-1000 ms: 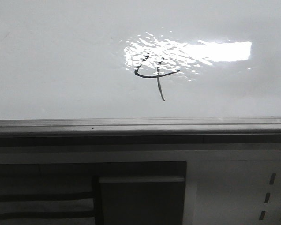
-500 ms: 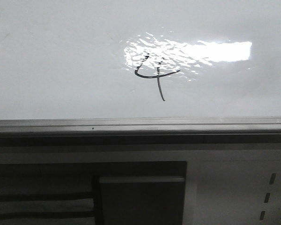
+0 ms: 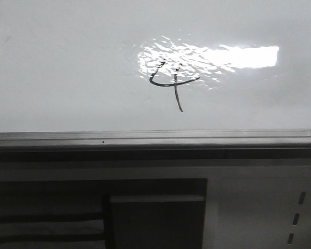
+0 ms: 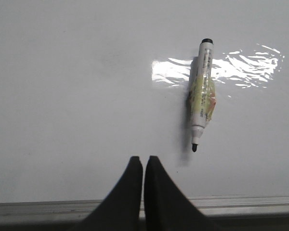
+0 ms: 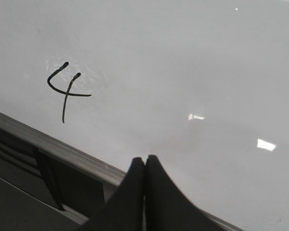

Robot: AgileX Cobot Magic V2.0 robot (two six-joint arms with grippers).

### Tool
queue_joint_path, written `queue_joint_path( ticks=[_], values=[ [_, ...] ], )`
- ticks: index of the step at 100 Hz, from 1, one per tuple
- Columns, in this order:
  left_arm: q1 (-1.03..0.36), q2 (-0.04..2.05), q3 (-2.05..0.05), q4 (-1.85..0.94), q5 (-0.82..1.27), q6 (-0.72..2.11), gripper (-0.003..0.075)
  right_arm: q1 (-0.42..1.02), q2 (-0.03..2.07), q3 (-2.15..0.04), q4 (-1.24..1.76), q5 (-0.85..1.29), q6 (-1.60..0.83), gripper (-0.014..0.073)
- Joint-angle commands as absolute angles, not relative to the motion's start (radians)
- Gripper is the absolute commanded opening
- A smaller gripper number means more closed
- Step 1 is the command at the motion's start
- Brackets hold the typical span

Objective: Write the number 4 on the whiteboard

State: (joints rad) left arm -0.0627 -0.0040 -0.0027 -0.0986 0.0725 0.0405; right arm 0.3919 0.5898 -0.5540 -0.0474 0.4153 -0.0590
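Starting at the left, you have the left gripper with its two black tapered fingers pressed together and nothing between them, poised over the near edge of the large glossy white whiteboard. A white-barrelled marker pen with a yellowish label and a bare black tip lies flat on the board, apart from that gripper, beyond its fingertips and off to one side, its tip end the nearer to the fingers; it partly crosses a rippled bright reflection. In the front view only a sliver of something shows at the far left edge, too cropped for you to identify. Moving towards the middle, the small thin black hand-drawn number 4 sits on the whiteboard, its open top overlapping the lower left of the bright reflection and its long slanted tail pointing towards the grey metal frame edge. On the right, your right gripper is likewise clenched and empty, hovering at the frame edge, with the number 4 well apart from its fingertips, farther along the same edge of the board.
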Motion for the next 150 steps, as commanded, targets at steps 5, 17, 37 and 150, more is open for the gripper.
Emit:
queue_joint_path(
  ticks=[5, 17, 37, 150],
  values=[
    [-0.060, -0.032, 0.024, -0.078, -0.016, 0.015, -0.0020, 0.386, 0.588, -0.579, -0.061, 0.335, -0.057, -0.0072],
    [-0.060, -0.032, 0.024, -0.078, -0.016, 0.015, -0.0020, 0.386, 0.588, -0.579, -0.061, 0.335, -0.057, -0.0072],
    [-0.060, -0.032, 0.024, -0.078, -0.016, 0.015, -0.0020, 0.386, 0.588, -0.579, -0.061, 0.335, -0.057, -0.0072],
    [-0.060, -0.032, 0.024, -0.078, -0.016, 0.015, -0.0020, 0.017, -0.031, 0.028, -0.014, -0.055, -0.057, -0.0072]
  ],
)
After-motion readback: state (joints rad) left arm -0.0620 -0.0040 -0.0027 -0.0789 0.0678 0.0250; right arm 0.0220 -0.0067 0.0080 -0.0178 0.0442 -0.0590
